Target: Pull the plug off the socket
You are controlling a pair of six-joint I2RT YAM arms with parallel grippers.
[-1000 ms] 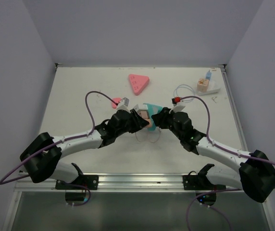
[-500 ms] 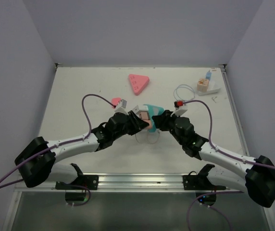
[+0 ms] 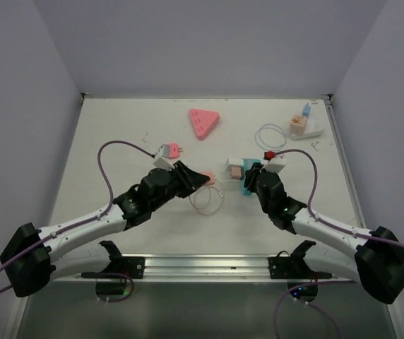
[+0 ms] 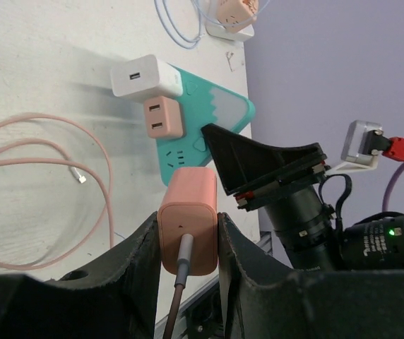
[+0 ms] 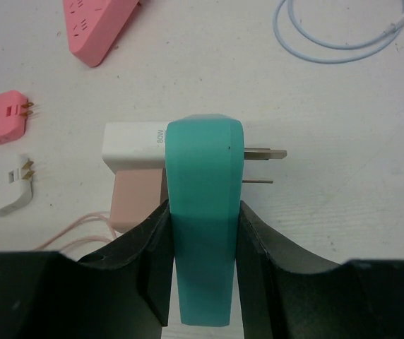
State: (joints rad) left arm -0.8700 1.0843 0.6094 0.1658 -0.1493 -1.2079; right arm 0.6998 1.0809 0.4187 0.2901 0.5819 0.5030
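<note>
L fingers (image 4: 135,265) — rounded pink plug (image 4: 188,219)

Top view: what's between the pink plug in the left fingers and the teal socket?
A white plug and a brownish-pink one, still on the socket, and a short gap of table, crossed by the edge of a loose pink cable loop. The held plug and socket sit apart. The top view shows it.

White table (image 3: 110,134) carries a pink triangular power strip (image 3: 203,122) at upper centre, a coiled pale blue cable (image 3: 259,132) and a white tray of small blocks (image 3: 313,131) at upper right, and a looped pink cable (image 4: 109,198) mid-frame.
</note>
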